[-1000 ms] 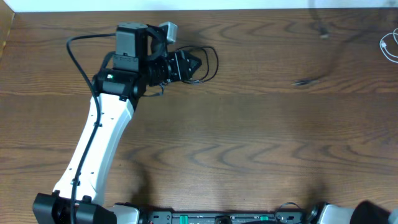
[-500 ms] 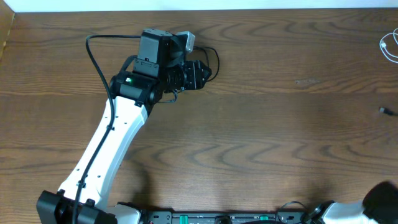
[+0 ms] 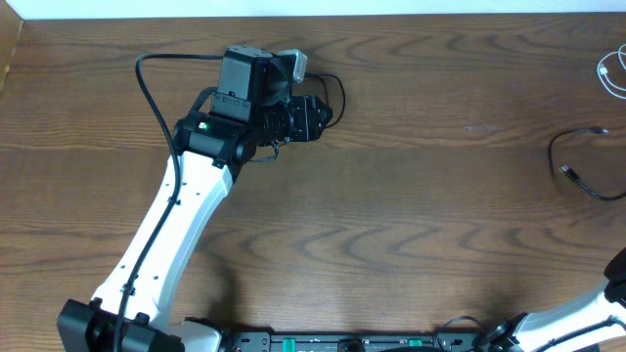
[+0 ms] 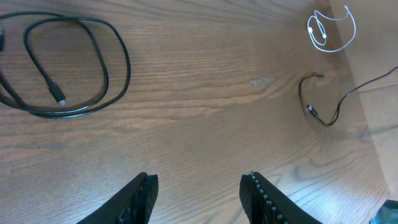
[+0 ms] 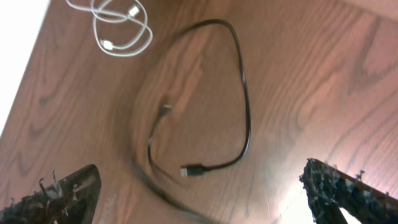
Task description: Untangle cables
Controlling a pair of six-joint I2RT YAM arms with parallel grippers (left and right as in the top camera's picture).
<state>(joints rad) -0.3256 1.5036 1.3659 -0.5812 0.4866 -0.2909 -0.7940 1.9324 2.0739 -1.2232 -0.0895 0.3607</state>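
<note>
Left end effector (image 4: 199, 180) part open, right end effector (image 5: 200, 169) wide, black cable (image 5: 248, 112) loosely looped, white cable (image 5: 109, 46) coiled

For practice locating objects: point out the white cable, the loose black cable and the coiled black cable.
white cable (image 5: 109, 45), right wrist view, plug end.
loose black cable (image 5: 248, 118), right wrist view, loop's right side.
coiled black cable (image 4: 60, 98), left wrist view, plug.

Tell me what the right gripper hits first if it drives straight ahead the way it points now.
Most likely the black cable: its plug end lies just ahead of the open right gripper, roughly on its centre line. The white cable sits farther on and to the left. Depth is unclear.
</note>
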